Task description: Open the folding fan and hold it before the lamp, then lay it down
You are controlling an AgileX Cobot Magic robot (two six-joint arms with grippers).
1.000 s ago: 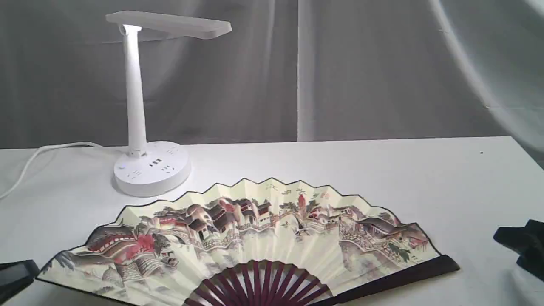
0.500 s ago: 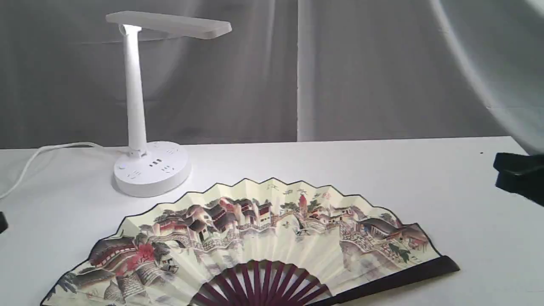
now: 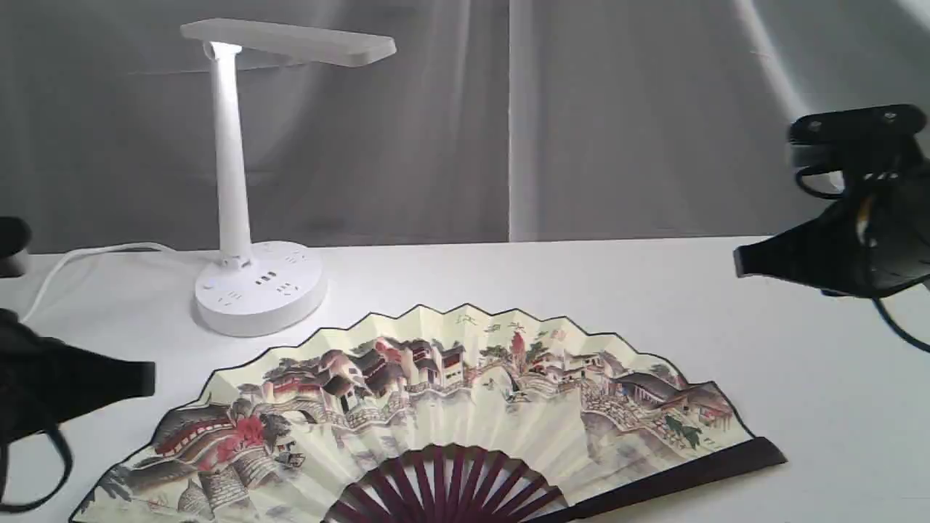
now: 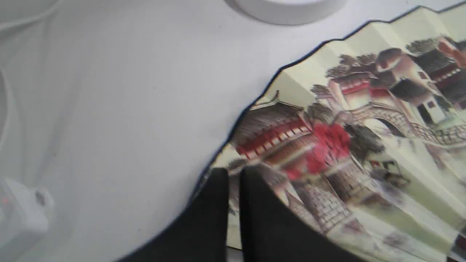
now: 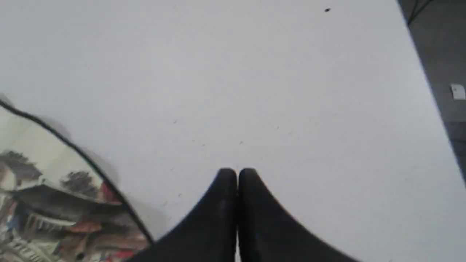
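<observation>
The folding fan (image 3: 450, 407) lies spread flat on the white table, painted leaf up, maroon ribs toward the near edge; its left part shows in the left wrist view (image 4: 364, 145) and its right corner in the right wrist view (image 5: 54, 189). The white lamp (image 3: 247, 181) stands behind the fan's left half, its base (image 4: 287, 9) close to the leaf's edge. My left gripper (image 3: 149, 379) (image 4: 233, 174) hovers over the fan's left end, slightly open and empty. At the right, the right gripper (image 3: 740, 263) (image 5: 236, 174) hangs well above the table, shut on nothing.
The lamp's white cord (image 3: 80, 258) trails off to the left across the table (image 3: 654, 290). A small white plug-like object (image 4: 25, 214) lies near the left gripper. The table's right edge (image 5: 422, 72) drops to a dark floor. Grey curtain behind.
Both grippers have risen off the table and come into view, the left rising away from the fan's left end, the right climbing at the right. The fan's left end has come down onto the table.
</observation>
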